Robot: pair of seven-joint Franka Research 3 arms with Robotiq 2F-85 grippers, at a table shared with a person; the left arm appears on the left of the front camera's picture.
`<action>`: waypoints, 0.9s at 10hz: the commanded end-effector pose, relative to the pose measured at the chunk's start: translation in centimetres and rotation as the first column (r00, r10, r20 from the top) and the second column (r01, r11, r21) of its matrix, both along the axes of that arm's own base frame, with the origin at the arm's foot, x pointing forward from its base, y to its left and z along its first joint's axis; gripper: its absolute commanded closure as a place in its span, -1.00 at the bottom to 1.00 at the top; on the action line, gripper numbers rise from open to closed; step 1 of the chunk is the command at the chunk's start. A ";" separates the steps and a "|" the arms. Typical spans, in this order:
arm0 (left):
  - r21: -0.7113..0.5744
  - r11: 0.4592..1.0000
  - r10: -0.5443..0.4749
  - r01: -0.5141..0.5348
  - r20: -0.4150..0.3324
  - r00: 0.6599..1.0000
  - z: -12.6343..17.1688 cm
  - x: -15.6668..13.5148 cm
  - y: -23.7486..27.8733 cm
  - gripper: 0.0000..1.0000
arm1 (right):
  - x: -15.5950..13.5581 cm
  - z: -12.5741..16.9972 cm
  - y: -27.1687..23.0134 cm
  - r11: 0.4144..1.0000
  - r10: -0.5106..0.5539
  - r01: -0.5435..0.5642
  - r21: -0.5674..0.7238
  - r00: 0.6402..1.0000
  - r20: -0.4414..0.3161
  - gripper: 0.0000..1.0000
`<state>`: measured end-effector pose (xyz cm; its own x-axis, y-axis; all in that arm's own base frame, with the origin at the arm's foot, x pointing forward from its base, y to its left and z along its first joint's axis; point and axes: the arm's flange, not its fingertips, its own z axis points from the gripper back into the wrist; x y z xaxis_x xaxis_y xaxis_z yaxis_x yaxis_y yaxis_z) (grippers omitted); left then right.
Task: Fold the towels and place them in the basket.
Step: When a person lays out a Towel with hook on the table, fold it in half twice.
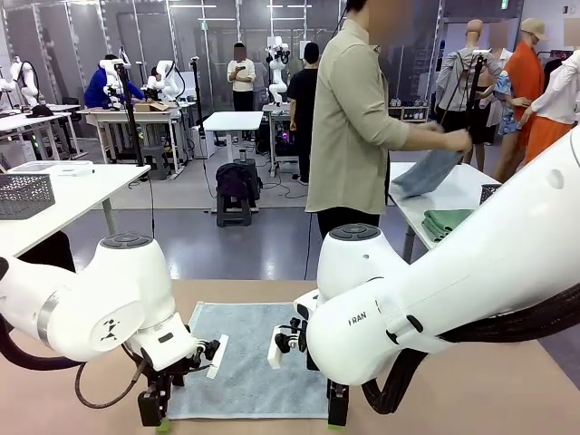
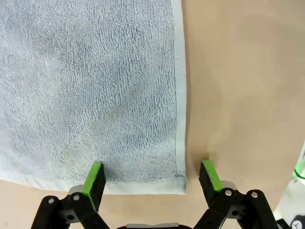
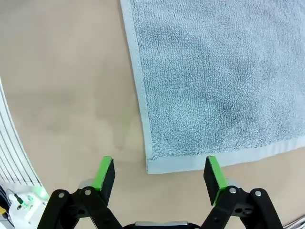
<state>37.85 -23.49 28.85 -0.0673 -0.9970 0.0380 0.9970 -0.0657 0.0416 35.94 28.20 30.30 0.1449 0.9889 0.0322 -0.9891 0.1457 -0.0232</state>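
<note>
A light blue towel (image 1: 245,358) lies flat on the tan table (image 1: 471,390) between my two arms. My left gripper (image 1: 154,420) hangs low over the towel's near left corner. In the left wrist view this gripper (image 2: 152,176) is open, its green pads (image 2: 95,179) astride the hemmed corner (image 2: 181,183). My right gripper (image 1: 337,417) is at the near right corner. It (image 3: 159,172) is open too, with the towel corner (image 3: 148,165) between its pads (image 3: 213,172). A dark mesh basket (image 1: 23,195) stands on a white table at far left.
A person across the table, turned to the right, holds a blue-grey towel (image 1: 424,172) over a white side table (image 1: 462,190). Folded green towels (image 1: 449,220) lie on that table. Bare tan tabletop surrounds the towel on both sides.
</note>
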 end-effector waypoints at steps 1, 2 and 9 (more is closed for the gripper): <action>0.001 1.000 -0.018 0.018 0.011 1.000 0.0 0.4 -0.2 -1.00 | 0.4 -0.1 0.4 0.999 -0.027 0.027 -0.029 1.000 -0.003 -0.88; 0.001 1.000 -0.022 0.022 0.005 1.000 0.1 0.4 -0.4 -1.00 | 0.6 -0.2 0.2 0.998 -0.034 0.034 -0.051 0.999 -0.013 -0.88; 0.020 1.000 -0.009 0.009 0.004 1.000 0.3 0.3 -0.8 -0.61 | 1.7 -1.1 -1.0 0.999 0.020 -0.021 -0.043 1.000 -0.018 -0.48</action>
<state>37.80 -24.15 29.11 -0.0791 -0.9961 0.0383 0.9959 -0.0773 0.0460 37.14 27.32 29.44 0.1478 0.9888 -0.0219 -0.9890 0.1478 -0.0048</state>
